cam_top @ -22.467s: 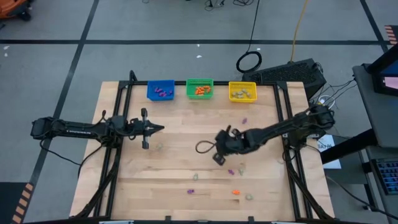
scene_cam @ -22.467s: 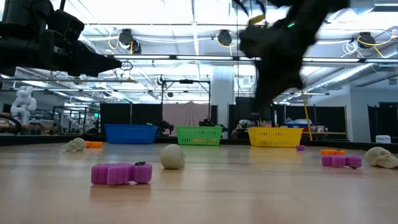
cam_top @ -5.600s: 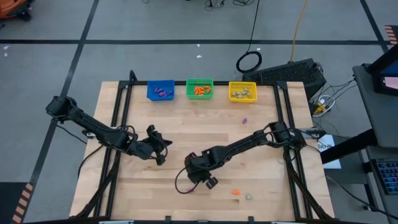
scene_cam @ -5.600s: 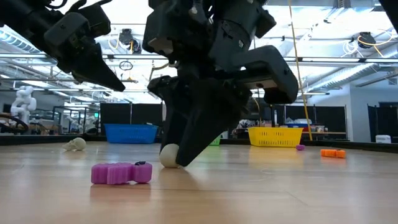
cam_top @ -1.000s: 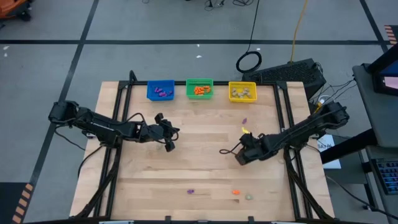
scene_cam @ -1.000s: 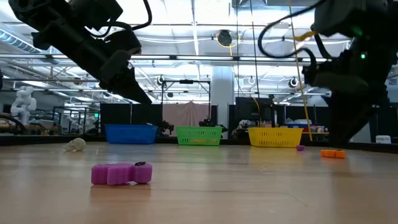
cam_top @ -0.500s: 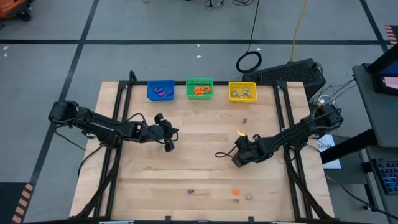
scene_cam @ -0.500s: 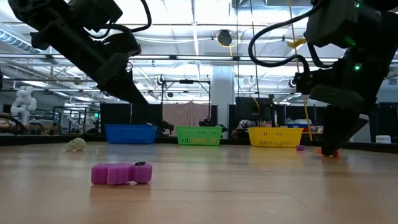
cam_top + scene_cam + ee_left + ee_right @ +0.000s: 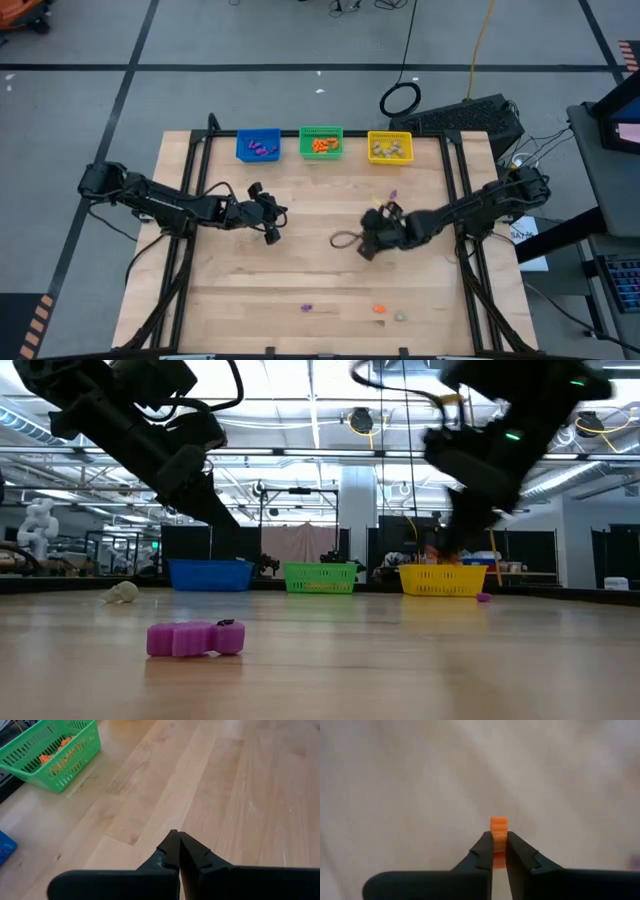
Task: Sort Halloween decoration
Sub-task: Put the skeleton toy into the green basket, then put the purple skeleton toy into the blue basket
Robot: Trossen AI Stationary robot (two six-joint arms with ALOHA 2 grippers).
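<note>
My right gripper (image 9: 366, 240) hovers over the middle of the table, shut on a tiny orange trinket (image 9: 498, 826). In the low view the gripper (image 9: 443, 552) is clear of the tabletop. My left gripper (image 9: 274, 216) hangs shut and empty above the table's left half; its shut tips (image 9: 178, 839) show over bare wood. Loose trinkets lie flat on the table: a purple one (image 9: 307, 307) near the front edge, an orange one (image 9: 379, 309), a pale one (image 9: 400, 316) and a small purple one (image 9: 393, 194). My right gripper pinches the orange trinket between its two fingertips (image 9: 485, 845). The piece's ribbed end (image 9: 498, 822) sticks out past the tips. The fingers slant downward, and the trinket is lifted clear of the table.
Three bins stand in a row at the far edge: blue (image 9: 259, 146) with purple pieces, green (image 9: 321, 142) with orange pieces, yellow (image 9: 389, 147) with pale pieces. A pale trinket (image 9: 122, 592) lies at the left in the low view. Bare wood lies between the arms and the bins.
My right gripper has shut on the orange trinket at the table's right, lifted it off the wood, and moved toward the table's middle while rolling its wrist. The trinket no longer lies at the right in the low view.
</note>
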